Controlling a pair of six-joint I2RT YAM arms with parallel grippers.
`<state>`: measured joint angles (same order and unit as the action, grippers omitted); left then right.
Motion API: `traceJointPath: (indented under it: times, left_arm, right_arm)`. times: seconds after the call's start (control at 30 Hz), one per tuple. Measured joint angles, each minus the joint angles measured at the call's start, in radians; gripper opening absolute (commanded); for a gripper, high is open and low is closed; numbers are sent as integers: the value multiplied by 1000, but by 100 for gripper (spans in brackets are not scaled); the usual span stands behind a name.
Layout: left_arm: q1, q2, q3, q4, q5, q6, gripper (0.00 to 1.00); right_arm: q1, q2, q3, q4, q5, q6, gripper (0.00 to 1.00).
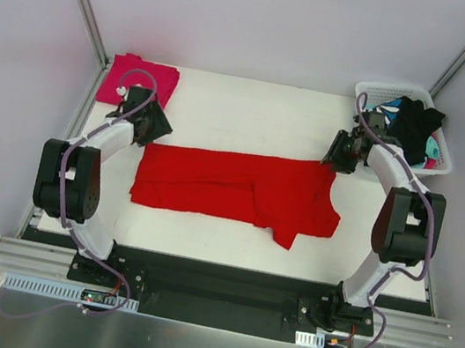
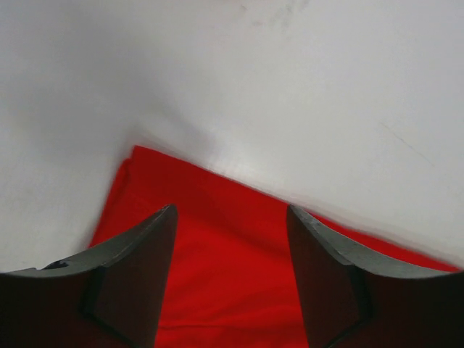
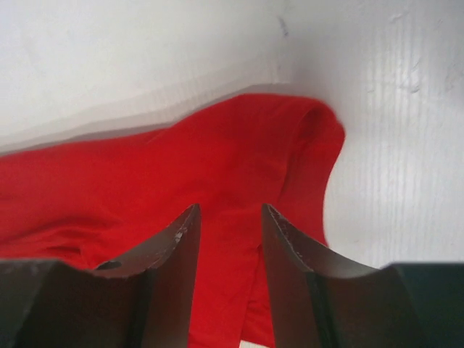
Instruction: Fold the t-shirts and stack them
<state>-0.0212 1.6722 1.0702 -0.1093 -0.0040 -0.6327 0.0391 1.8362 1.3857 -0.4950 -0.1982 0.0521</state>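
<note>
Your left gripper [image 2: 230, 214] hangs with jaws spread over the red t-shirt's [image 1: 230, 187] far left corner. Your right gripper [image 3: 230, 210], also spread, hangs over its far right corner, pinching nothing. The shirt lies as a folded band across the table [image 1: 243, 113]. The pink t-shirt [image 1: 137, 79] sits just behind your left gripper, and the basket [image 1: 390, 86] holding a black garment [image 1: 415, 124] is just beside your right.

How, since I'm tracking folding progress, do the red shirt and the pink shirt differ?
The red shirt stretches wide across the middle of the table, one sleeve poking out; the pink shirt is a compact bundle at the far left corner. The red shirt covers far more surface than the pink shirt. Both are plain cloth lying on the white top.
</note>
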Motion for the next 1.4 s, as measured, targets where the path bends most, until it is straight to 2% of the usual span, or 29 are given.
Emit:
traceJointPath:
  times: [0.17, 0.33, 0.57, 0.9, 1.17, 1.4]
  left_arm:
    - [-138, -47, -24, -10, -5, 5, 62]
    - [-229, -68, -135, -30, -3, 3, 62]
    - [-220, -74, -203, -48, -4, 10, 61]
    - [-213, -77, -210, -38, 3, 19, 61]
    - [-206, -82, -216, -34, 18, 20, 61]
    - [-206, -87, -220, -31, 23, 20, 61]
  right_arm:
    - [66, -118, -90, 1, -1, 0, 43]
    - [159, -181, -169, -14, 7, 3, 40]
    - [445, -175, -134, -118, 193, -20, 36]
    - [876, -118, -112, -270, 671, -43, 36]
    - [1066, -35, -117, -352, 868, 62, 37]
    - [1164, 91, -92, -396, 921, 114, 37]
